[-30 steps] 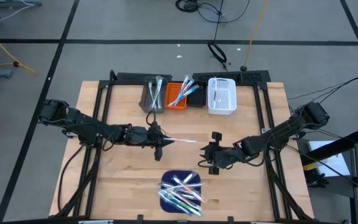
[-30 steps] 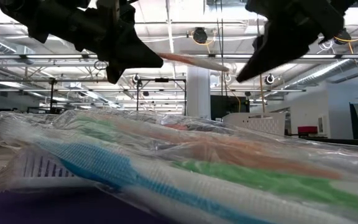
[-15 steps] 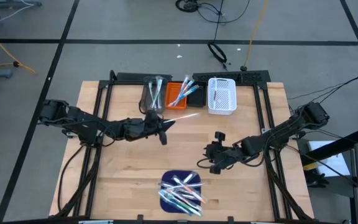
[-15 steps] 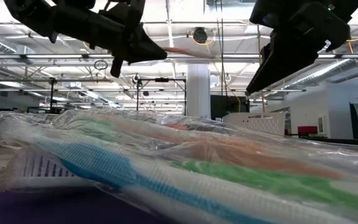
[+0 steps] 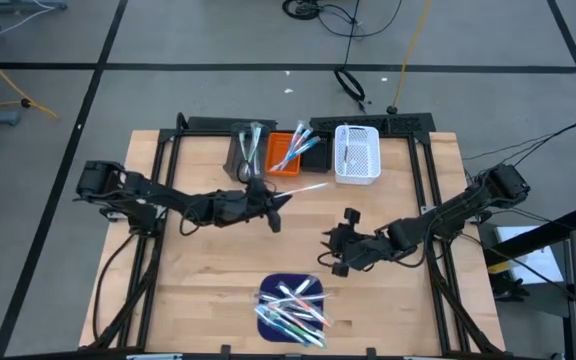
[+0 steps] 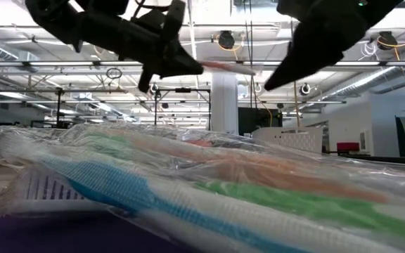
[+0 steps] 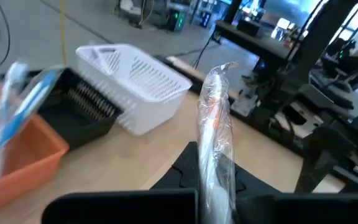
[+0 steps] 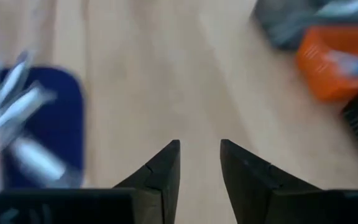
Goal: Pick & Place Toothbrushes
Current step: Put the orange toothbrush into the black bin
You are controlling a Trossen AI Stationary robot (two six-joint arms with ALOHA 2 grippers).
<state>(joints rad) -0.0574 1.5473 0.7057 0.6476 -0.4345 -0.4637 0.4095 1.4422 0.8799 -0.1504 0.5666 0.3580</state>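
My left gripper (image 5: 274,205) hovers above the table's middle, just short of the bins, shut on one toothbrush (image 5: 308,189) in a clear wrapper (image 7: 215,118). The low view shows that toothbrush (image 6: 225,67) sticking out past the fingers, high above the table. Several more wrapped toothbrushes (image 5: 290,306) lie piled on the dark blue mat (image 5: 266,290) near the front edge. They fill the low view's foreground (image 6: 188,190). My right gripper (image 5: 332,256) hangs right of centre, open, with nothing between its fingers (image 8: 163,171). My left gripper pinches the wrapped toothbrush by its near end (image 7: 215,186) between the two fingers. The fingers point nearly level toward the table's far right, and the toothbrush runs on along them. It is lifted clear, its free end (image 5: 324,184) toward the black and white bins.
Along the far edge stand a grey bin (image 5: 240,160), an orange bin (image 5: 280,168), a black bin (image 5: 316,160) and a white latticed bin (image 5: 358,172). The grey and orange bins hold toothbrushes. Bare wood lies between the bins and the mat.
My left gripper has carried the toothbrush toward the table's far edge and a little to the right, nearer the bins. It has turned, so the toothbrush's free end has swung from pointing right toward the far right. My right gripper has rolled slightly in place.
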